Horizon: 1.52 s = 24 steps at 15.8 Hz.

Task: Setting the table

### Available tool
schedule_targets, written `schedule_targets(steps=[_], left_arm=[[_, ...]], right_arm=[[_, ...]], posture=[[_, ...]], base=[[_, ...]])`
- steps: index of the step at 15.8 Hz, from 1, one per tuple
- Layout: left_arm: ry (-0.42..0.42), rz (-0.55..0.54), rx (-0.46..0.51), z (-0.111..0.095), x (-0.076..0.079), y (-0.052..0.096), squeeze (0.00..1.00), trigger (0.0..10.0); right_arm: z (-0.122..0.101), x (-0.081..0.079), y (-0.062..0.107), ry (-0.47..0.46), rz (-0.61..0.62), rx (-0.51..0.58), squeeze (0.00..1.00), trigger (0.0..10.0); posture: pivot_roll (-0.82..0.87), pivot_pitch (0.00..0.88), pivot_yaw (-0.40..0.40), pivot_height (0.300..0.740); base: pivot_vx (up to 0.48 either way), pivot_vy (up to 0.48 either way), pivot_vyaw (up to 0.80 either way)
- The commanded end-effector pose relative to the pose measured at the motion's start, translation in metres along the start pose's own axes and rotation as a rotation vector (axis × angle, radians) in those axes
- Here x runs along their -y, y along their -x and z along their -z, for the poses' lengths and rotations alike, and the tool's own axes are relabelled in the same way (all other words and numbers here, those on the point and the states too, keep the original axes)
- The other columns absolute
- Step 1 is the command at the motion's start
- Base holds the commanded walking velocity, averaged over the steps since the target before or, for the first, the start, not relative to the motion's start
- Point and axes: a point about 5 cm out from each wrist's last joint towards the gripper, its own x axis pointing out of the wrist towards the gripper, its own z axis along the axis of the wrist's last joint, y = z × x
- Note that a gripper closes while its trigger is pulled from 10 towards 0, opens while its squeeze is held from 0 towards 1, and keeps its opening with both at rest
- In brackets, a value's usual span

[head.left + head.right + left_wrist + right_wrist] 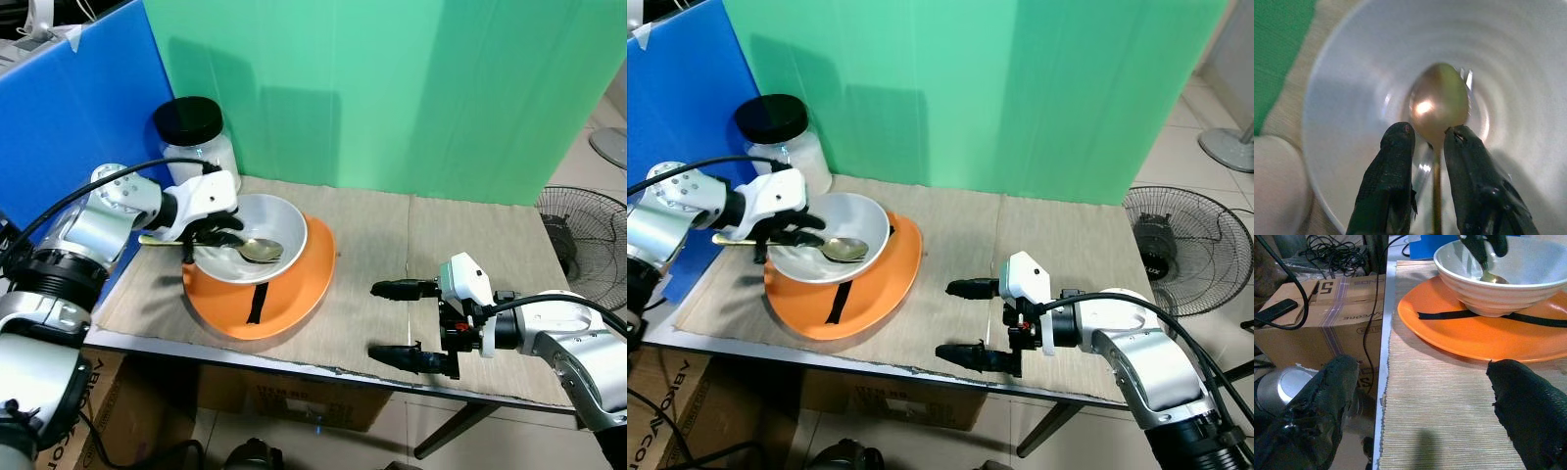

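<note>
A white bowl (284, 220) sits on an orange plate (294, 294) at the left of the woven mat (392, 245). A gold spoon (260, 251) lies with its head in the bowl and its handle sticking out over the rim toward my left arm. My left gripper (217, 238) hangs over the bowl's left rim. In the left wrist view its fingertips (1400, 137) stand slightly apart on either side of the spoon (1440, 100) neck, not pinching it. My right gripper (373, 321) hovers wide open over the mat's front right, holding nothing.
A glass jar (196, 137) with a black lid stands behind the bowl by the blue panel (69, 127). A green screen (392, 88) backs the table. The table's front edge (294, 367) runs just below the right gripper. A cardboard box (1327, 298) sits underneath and a fan (578, 225) stands to the right.
</note>
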Motion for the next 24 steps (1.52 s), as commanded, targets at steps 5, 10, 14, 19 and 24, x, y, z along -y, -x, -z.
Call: schedule_targets(steps=[5, 10, 14, 19, 24], left_arm=[[0.0, 0.074, -0.043, 0.0047, 0.0095, 0.0015, 0.0, 10.0], [-0.068, 0.037, -0.143, 0.0102, 0.0061, 0.0015, 0.0, 10.0], [-0.066, 0.031, -0.135, 0.0072, 0.0049, 0.0014, 0.0, 9.6], [-0.067, 0.026, -0.115, 0.0043, 0.004, 0.0011, 0.0, 1.7], [-0.085, 0.024, -0.162, 0.0098, 0.0044, 0.0004, 0.0, 0.0]], right_arm=[[-0.003, -0.0017, -0.0011, 0.024, -0.018, -0.007, 0.0, 10.0], [-0.0036, -0.0017, -0.001, 0.025, -0.017, -0.006, 0.0, 10.0], [-0.0037, -0.0016, -0.0006, 0.024, -0.015, -0.004, 0.0, 10.0], [-0.0033, -0.0021, -0.0012, 0.025, -0.016, -0.003, 0.0, 10.0], [-0.0031, -0.0021, -0.0014, 0.025, -0.017, -0.003, 0.0, 10.0]], posture=[[-0.07, 0.031, 0.067, 0.74], [-0.07, 0.032, 0.067, 0.74], [-0.07, 0.034, 0.07, 0.74], [-0.07, 0.035, 0.07, 0.74], [-0.07, 0.035, 0.069, 0.74]], base=[[0.0, 0.0, 0.0], [0.0, 0.0, 0.0], [0.0, 0.0, 0.0], [0.0, 0.0, 0.0], [0.0, 0.0, 0.0]])
